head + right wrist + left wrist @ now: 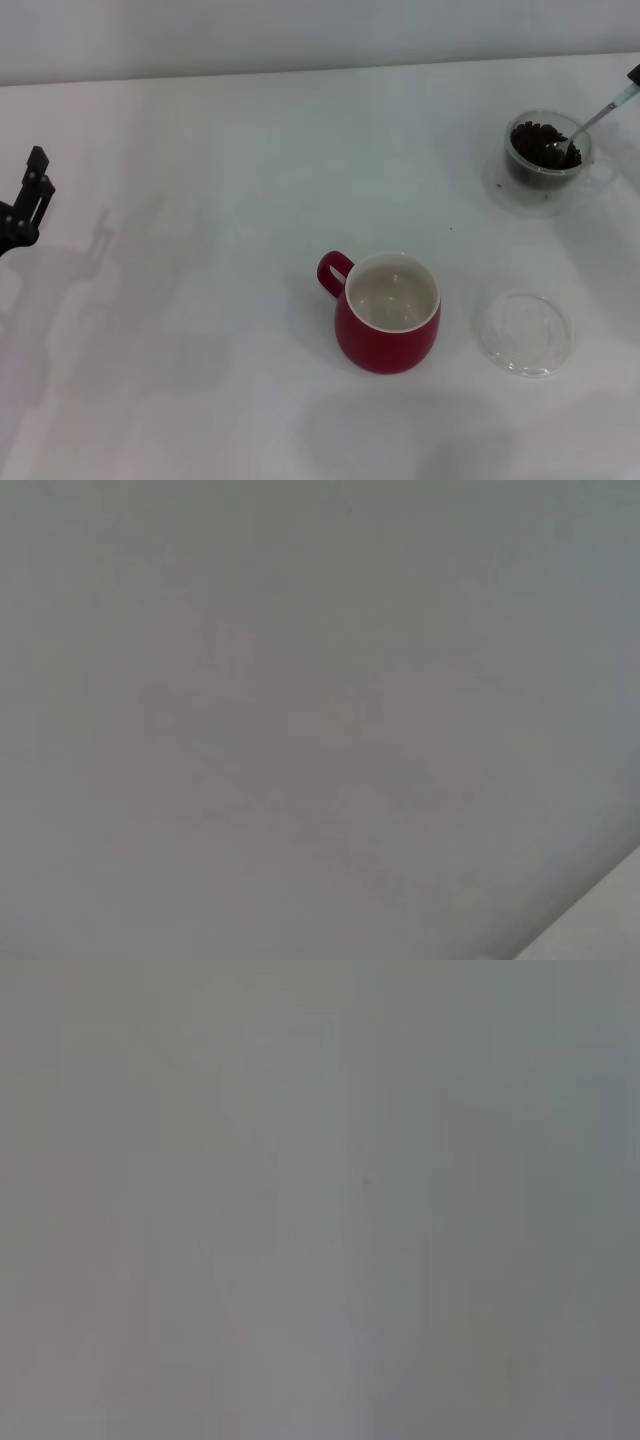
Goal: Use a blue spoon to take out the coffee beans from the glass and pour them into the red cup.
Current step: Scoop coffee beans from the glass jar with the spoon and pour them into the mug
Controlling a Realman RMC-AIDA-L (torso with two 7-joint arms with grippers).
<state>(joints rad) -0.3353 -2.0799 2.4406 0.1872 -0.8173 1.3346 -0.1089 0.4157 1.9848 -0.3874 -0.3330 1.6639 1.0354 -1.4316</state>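
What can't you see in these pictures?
- Right gripper: the head view's right edge cuts it off, leaving a dark tip at the spoon; open or shut is unclear.
- Spoon bowl: partly buried in the beans inside the glass, so its load is hidden.
- Left gripper: at the head view's left edge, side-on; its opening is unclear.
- Both wrist views: only blank, pale surface, nothing recognisable.

Cut off at the head view's edges
The right hand point(634, 73) holding the pale-blue-handled metal spoon point(590, 122) is almost wholly out of frame; the left hand point(24, 205) is partly cropped.
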